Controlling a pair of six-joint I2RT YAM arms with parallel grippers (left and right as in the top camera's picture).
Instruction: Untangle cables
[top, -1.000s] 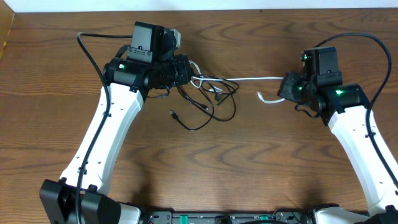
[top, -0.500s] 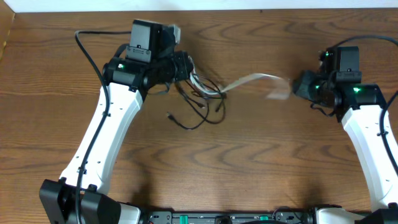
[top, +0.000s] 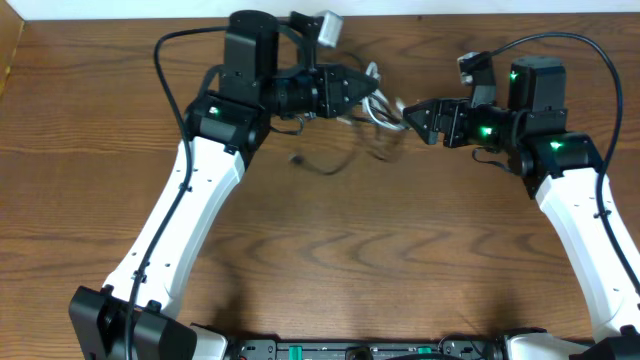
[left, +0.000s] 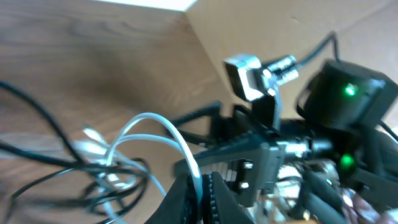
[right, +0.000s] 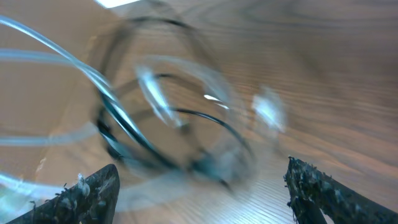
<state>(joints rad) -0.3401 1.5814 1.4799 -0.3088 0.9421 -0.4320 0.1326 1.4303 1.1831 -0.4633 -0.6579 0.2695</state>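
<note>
Spanning left to right, tangled cables (top: 383, 108)

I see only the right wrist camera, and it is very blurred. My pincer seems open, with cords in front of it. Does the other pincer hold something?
Observer: Yes. The left wrist view shows the left pincer shut on the white cable, which loops out ahead of its tip.
Operator: How do both pincers stand?
Observer: From overhead, they face each other near the far edge of the table. The right pincer is open, close to the white loops.
Operator: Where is the black cable?
Observer: From overhead, the black cable hangs above the wood at the near side of the left pincer.
</note>
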